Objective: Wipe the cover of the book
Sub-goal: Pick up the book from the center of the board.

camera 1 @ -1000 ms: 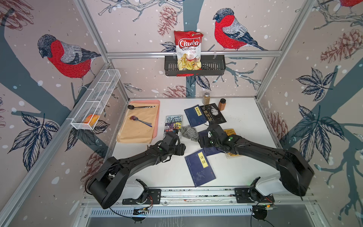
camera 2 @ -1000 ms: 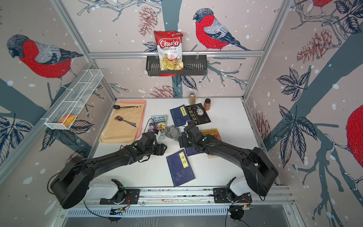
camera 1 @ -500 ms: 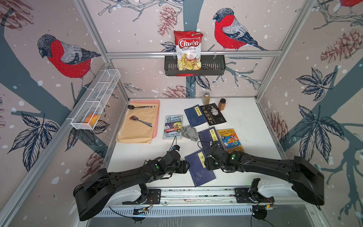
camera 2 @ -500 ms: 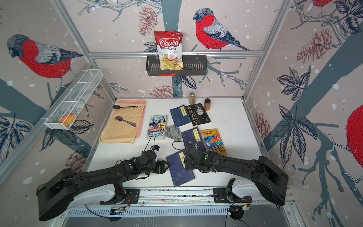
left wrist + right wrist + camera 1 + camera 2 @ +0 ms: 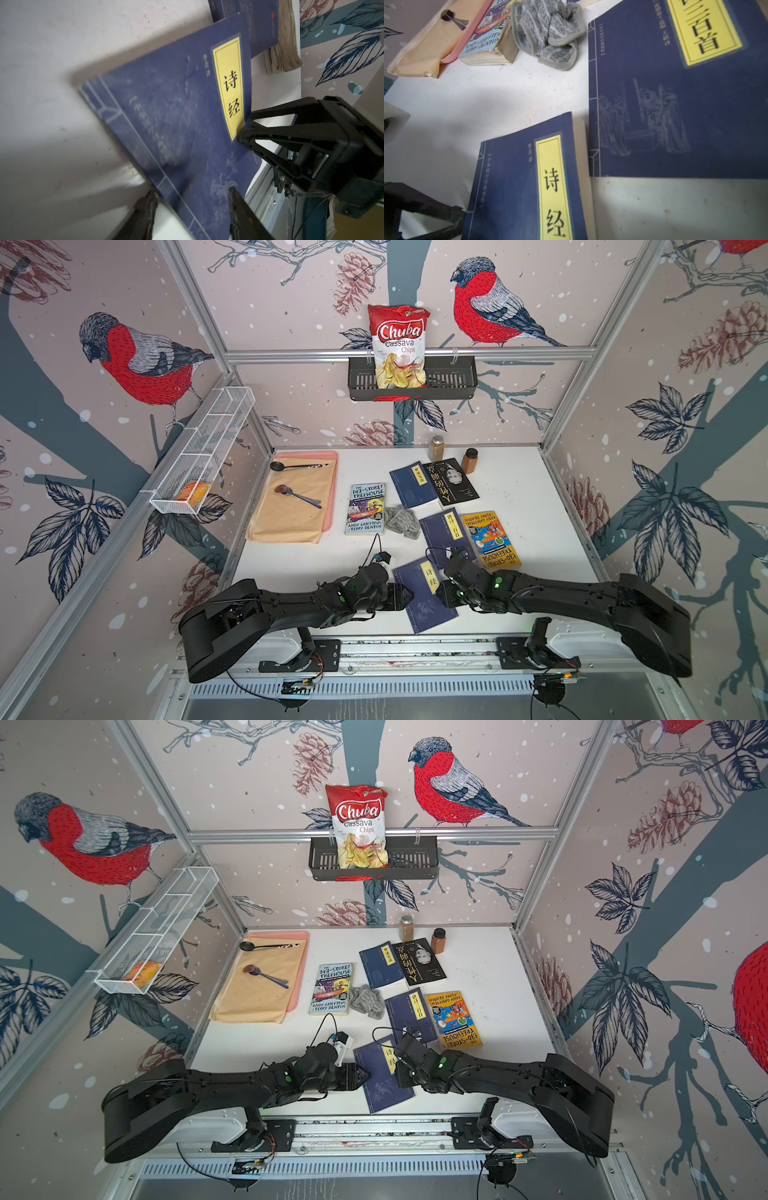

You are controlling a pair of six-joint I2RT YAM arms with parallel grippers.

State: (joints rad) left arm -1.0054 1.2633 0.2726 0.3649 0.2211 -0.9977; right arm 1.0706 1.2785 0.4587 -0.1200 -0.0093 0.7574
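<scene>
Left wrist view shows the left end effector (image 5: 192,190) half open, with one finger on each side of the left edge of the blue book (image 5: 176,116). In both top views the blue book (image 5: 419,608) (image 5: 384,1085) lies near the front of the white worktop (image 5: 540,489), between the two arms. At its right edge is the right end effector (image 5: 246,124), jaws a little apart. I cannot tell if it pinches the blue book.
</scene>
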